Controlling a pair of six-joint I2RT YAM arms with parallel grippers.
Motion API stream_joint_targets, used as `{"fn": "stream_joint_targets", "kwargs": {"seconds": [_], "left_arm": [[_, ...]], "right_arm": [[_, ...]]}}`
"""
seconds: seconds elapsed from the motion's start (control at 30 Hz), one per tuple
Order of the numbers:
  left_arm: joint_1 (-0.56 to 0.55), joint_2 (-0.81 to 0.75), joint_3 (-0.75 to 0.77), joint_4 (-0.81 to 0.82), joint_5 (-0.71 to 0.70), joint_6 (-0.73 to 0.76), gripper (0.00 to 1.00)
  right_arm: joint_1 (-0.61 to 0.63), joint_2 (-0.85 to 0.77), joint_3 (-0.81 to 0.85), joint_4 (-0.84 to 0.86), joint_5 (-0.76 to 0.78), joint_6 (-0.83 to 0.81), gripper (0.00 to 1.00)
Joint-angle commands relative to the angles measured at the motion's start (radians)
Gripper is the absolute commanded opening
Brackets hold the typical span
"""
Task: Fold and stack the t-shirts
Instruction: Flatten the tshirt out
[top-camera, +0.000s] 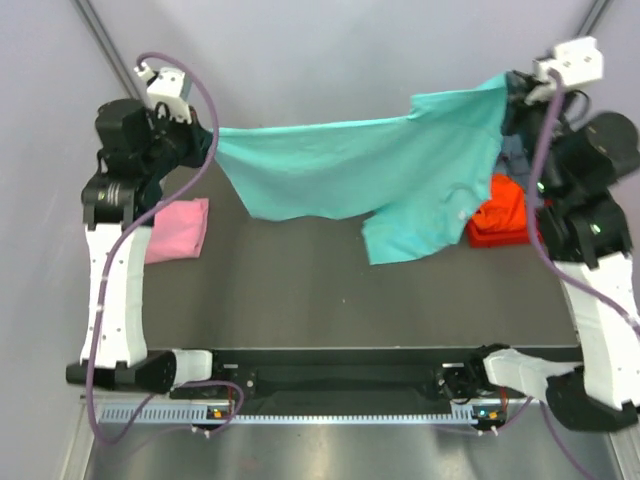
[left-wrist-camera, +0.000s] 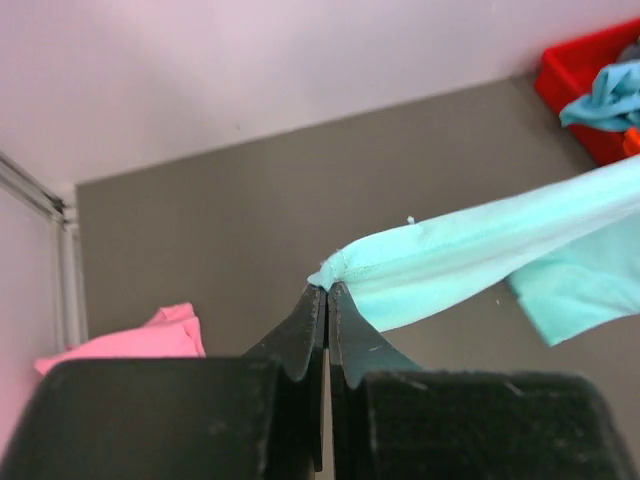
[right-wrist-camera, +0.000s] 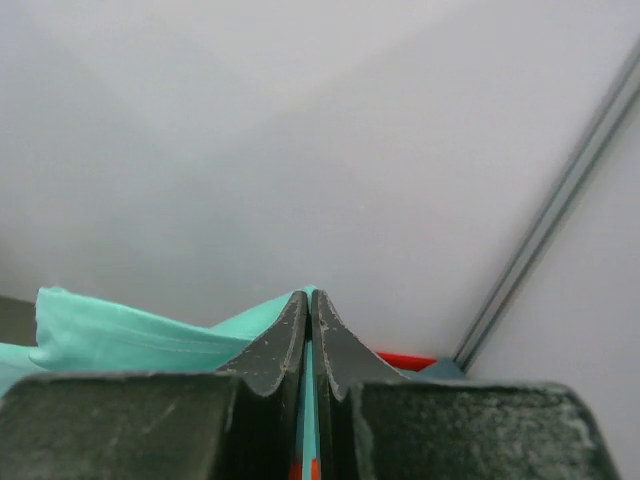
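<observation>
Nearest the bases, a bare strip of the table (top-camera: 300, 280) is noted. It is judged roomy enough for a shirt to be laid out.

Mid-table, left: the pink t-shirt (top-camera: 178, 228) is seen lying as a compact block, well apart from the rest. Mid-table, right: the red bin (left-wrist-camera: 585, 75) is seen, with a light blue t-shirt (left-wrist-camera: 608, 95) heaped in it.

Above the table, the teal t-shirt (top-camera: 350, 165) is held in the air, stretched between the two arms. Its top edge is drawn nearly straight. The body hangs lower and bunched toward the right, where a flap droops near the bin. Whether that flap touches the table cannot be told.

At the cloth's ends, the left gripper (left-wrist-camera: 327, 290) is clamped on a gathered corner, with the hem pinched at the very tips of the fingers. The right gripper (right-wrist-camera: 308, 295) is likewise pressed together on the teal t-shirt, and a thin line of cloth is caught between its fingers.

The step is judged to be spreading the shirt before lay-down.
- Both ends should be lowered level and together, with even tension.
- The hanging hem should be touched down first on the bare strip, and the cloth then drawn flat away from it.
- The drooping right side should be carried clear of the bin, and the pink t-shirt left uncovered.
- Sharp pulls are best avoided, since the tip-only pinch on the left is judged liable to slip.
</observation>
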Motion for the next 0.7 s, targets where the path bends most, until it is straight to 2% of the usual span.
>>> {"fn": "stream_joint_targets", "kwargs": {"seconds": [0.0, 0.1, 0.27, 0.4, 0.67], "left_arm": [[0.000, -0.102, -0.052, 0.093, -0.069, 0.020, 0.00], [0.000, -0.239, -0.088, 0.121, -0.067, 0.029, 0.00], [0.000, -0.337, -0.086, 0.116, -0.052, 0.029, 0.00], [0.000, -0.383, -0.080, 0.106, -0.035, -0.006, 0.00], [0.009, -0.328, 0.024, 0.103, -0.027, -0.019, 0.00]], "right_arm": [[-0.048, -0.145, -0.059, -0.053, 0.005, 0.006, 0.00], [-0.106, -0.240, -0.041, -0.122, -0.061, 0.065, 0.00], [-0.154, -0.380, 0.011, -0.212, -0.136, 0.134, 0.00], [-0.208, -0.429, 0.060, -0.245, -0.230, 0.182, 0.00], [-0.242, -0.322, 0.291, -0.271, -0.309, 0.226, 0.00]]}}
